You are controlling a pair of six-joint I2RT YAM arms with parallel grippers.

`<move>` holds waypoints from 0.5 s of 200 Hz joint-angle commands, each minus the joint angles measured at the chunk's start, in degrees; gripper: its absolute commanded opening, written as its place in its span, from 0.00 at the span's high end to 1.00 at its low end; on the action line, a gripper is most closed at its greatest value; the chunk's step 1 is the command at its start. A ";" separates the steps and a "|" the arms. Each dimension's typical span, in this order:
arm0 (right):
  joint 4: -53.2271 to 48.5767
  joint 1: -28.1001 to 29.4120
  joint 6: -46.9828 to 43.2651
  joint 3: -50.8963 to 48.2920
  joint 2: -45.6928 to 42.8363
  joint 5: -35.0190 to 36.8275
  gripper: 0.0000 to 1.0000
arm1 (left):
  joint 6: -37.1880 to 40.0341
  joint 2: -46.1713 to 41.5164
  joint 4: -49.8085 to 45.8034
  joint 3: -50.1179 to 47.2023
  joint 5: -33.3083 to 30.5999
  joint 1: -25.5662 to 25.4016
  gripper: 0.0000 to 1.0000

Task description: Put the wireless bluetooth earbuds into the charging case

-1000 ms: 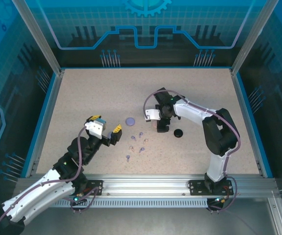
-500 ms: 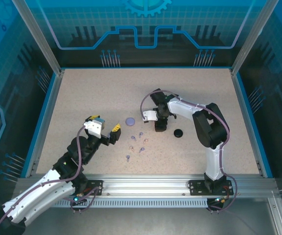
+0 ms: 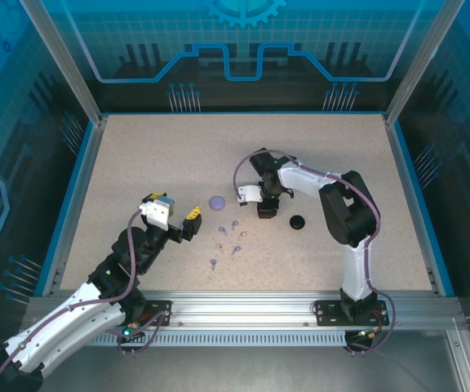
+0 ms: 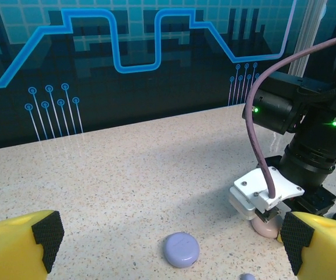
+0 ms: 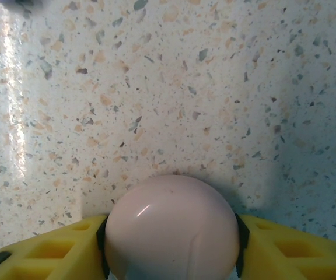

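A pink round charging case (image 5: 171, 227) sits on the table between the yellow fingers of my right gripper (image 3: 266, 211), whose black pads (image 5: 102, 240) press on both of its sides. From the left wrist view the same pink case (image 4: 267, 226) shows under the right gripper's white mount. Several tiny lavender and pink earbuds (image 3: 235, 225) lie scattered on the table just in front of it. My left gripper (image 3: 178, 209) hovers open to their left, holding nothing, its yellow fingers (image 4: 22, 242) wide apart.
A closed lavender disc case (image 3: 217, 201) lies left of the right gripper, also the lavender case (image 4: 181, 249) ahead of my left gripper. A black disc case (image 3: 298, 222) lies to the right. Blue walls ring the speckled table (image 3: 153, 155).
My right gripper has come down a little to the left over the pink case and its jaws have closed onto it. The left arm has stayed still.
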 commanded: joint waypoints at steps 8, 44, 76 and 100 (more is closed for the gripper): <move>3.53 0.50 2.68 -3.24 -6.40 -2.81 0.46 | -4.85 0.59 0.60 0.35 0.91 0.75 0.01; 7.05 0.65 5.81 -9.32 -16.88 -4.74 0.46 | -12.83 4.74 0.00 1.68 3.11 1.64 0.01; 10.60 1.68 8.87 -15.59 -27.96 -5.99 0.46 | -22.92 12.31 -3.38 6.18 9.45 3.30 0.04; 12.23 3.09 10.61 -18.54 -35.68 -6.17 0.46 | -28.73 18.64 -1.08 9.20 19.72 4.47 0.06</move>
